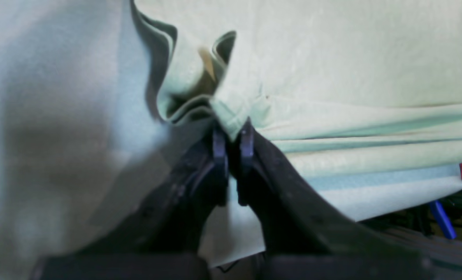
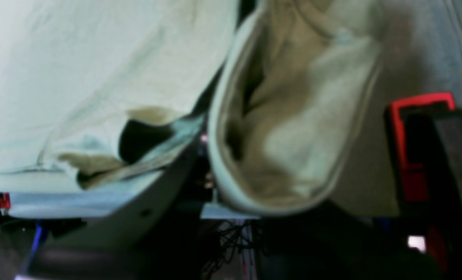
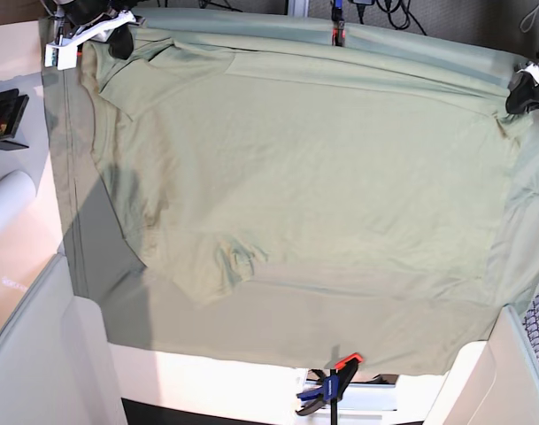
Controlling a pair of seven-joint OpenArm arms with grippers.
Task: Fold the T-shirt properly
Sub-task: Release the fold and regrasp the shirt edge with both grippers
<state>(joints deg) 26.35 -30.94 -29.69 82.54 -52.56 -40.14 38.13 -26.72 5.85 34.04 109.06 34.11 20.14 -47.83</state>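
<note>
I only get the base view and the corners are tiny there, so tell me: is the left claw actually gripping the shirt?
Observer: Yes. In the left wrist view the left claw is shut on a bunched edge of the shirt.
Operator: And the right claw?
Observer: The right wrist view is blurred. A sleeve opening gapes right beside the right claw, but I cannot tell whether it is pinched.
Operator: Is the left grip on a single layer?
Observer: No, the cloth at the left claw is gathered into several folded layers.
</note>
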